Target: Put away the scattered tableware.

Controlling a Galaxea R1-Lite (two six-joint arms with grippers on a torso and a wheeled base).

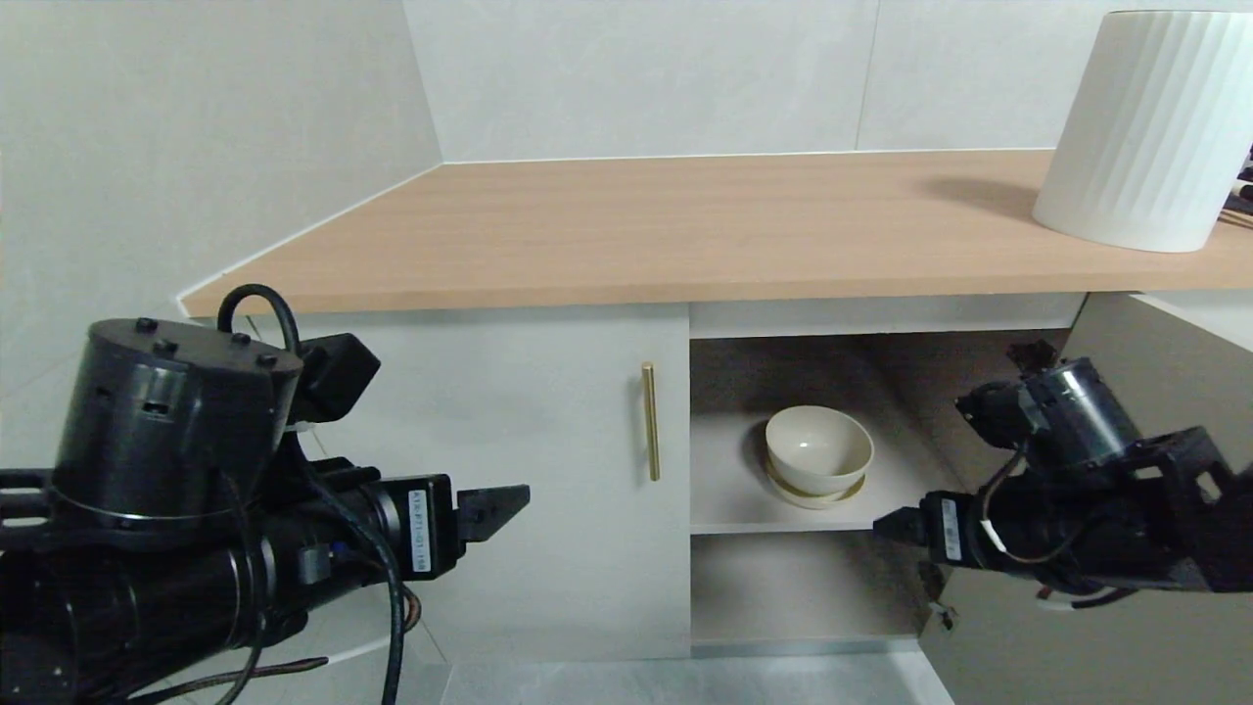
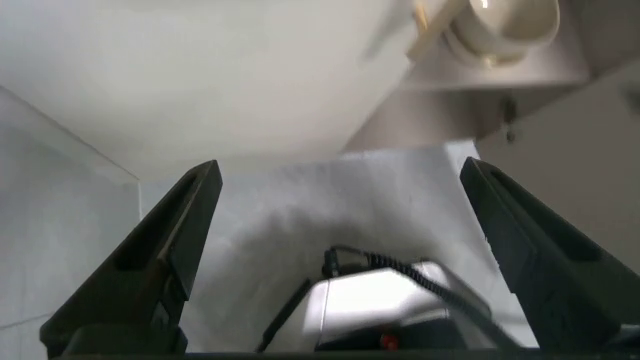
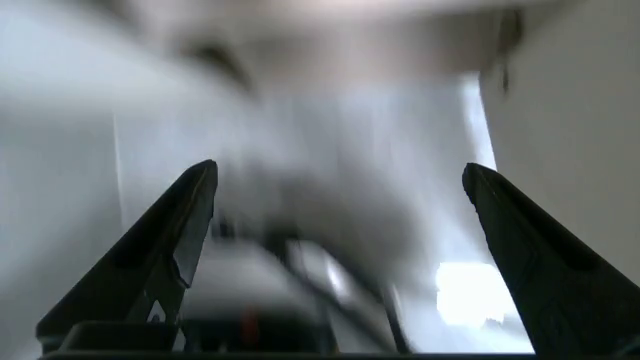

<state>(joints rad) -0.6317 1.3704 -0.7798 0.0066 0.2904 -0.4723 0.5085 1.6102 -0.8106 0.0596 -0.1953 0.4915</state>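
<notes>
A cream bowl point(image 1: 818, 448) sat on a plate point(image 1: 814, 494) on the upper shelf point(image 1: 724, 490) of the cupboard under the desk point(image 1: 685, 225), behind the open right-hand door point(image 1: 1126, 328). Both arms hung in front of the cupboard, outside it.

The right end effector point(image 1: 891, 524) was at the shelf's front edge, just beside the opening. From there the bowl lay ahead, a little higher and toward the robot's left. The left end effector point(image 1: 504, 504) faced the closed left door, short of its brass handle point(image 1: 649, 421), with the bowl well off to its right and deeper in. The right arm was plainly the nearer of the two.

Each wrist view showed its own end effector released, with the jaws spread wide and nothing between them. The left wrist view caught the bowl point(image 2: 500, 25) far beyond the fingers.

The bowl was round and upright, so it had no long axis to line up with. With the tableware apparently stowed, the open door on the right arm's side looked like the remaining job.
</notes>
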